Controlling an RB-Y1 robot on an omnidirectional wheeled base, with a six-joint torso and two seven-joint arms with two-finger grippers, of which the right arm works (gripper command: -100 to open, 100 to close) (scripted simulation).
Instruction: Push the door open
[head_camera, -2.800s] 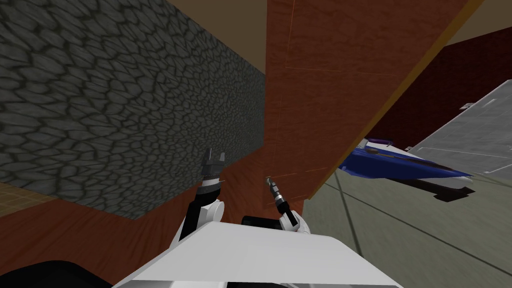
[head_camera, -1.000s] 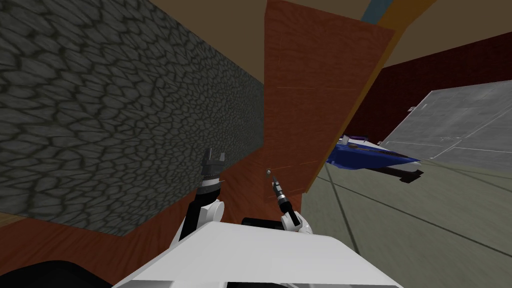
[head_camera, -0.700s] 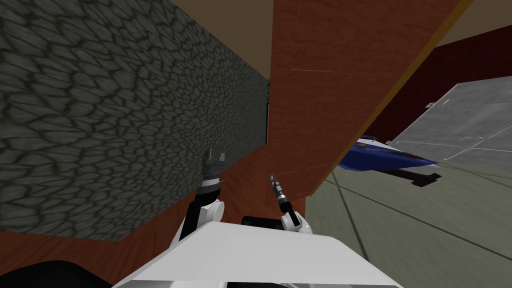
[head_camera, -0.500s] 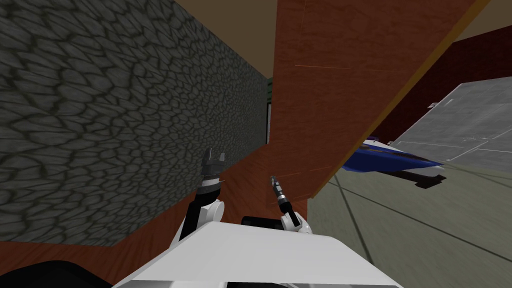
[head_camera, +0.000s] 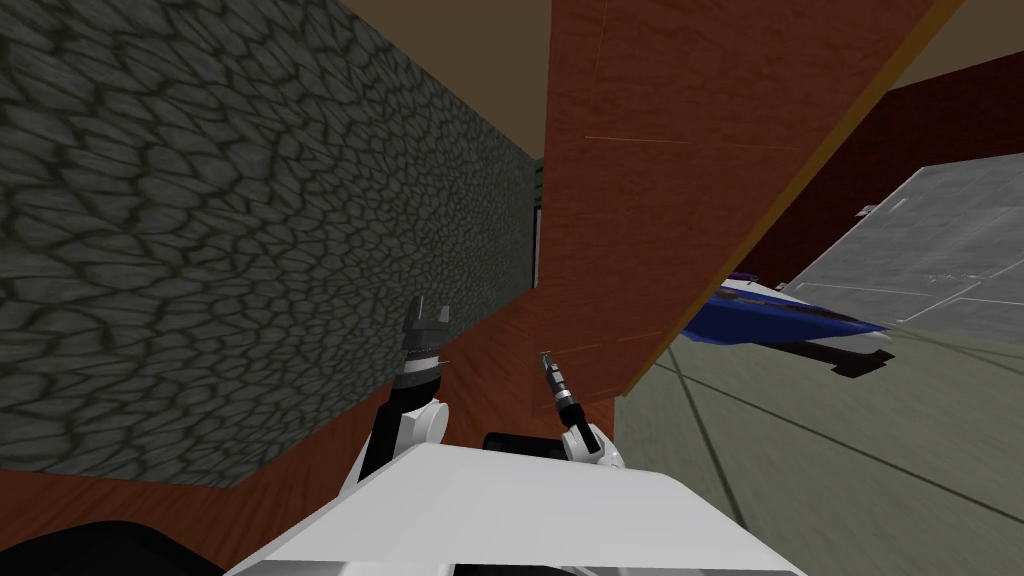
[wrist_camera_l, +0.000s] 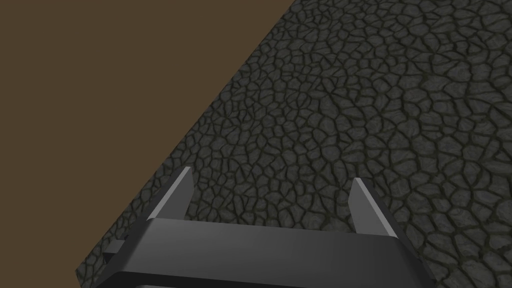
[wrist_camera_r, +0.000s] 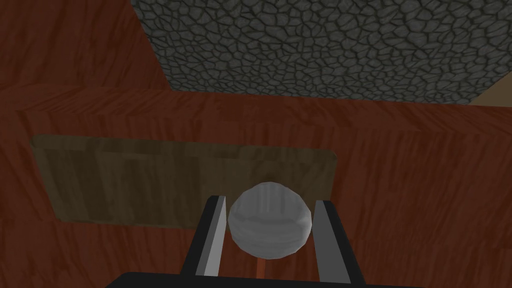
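A grey stone wall (head_camera: 250, 250) runs along my left side. Beside it stands the reddish-brown wooden door (head_camera: 680, 150), the thing I am to push. It is straight ahead of me and already ajar: its yellowish hinge-side edge slants across the head view, and past that edge lies a greenish floor (head_camera: 850, 430). On that floor, well beyond the door, are a large grey panel (head_camera: 930, 250) and, nearer, a blue and white object (head_camera: 780, 320) whose kind I cannot make out.

Low on the door's face is a dull brown plate (wrist_camera_r: 125, 190). My left tool (head_camera: 427, 315) is raised near the stone wall with its fingers apart and nothing between them. My right tool (head_camera: 545, 357) reaches to the door, its fingers clamped on the sides of a small round grey knob (wrist_camera_r: 270, 222) that stands off the plate on a thin stem.

I judge the push is under way: the knob is held and the door is partly swung, but the gap is not yet wide enough for me. The next move calls for steady forward pressure through the knob, following the door's arc rather than driving straight, so my fingers do not slip off the round surface. My left arm should stay off the wall as I go.
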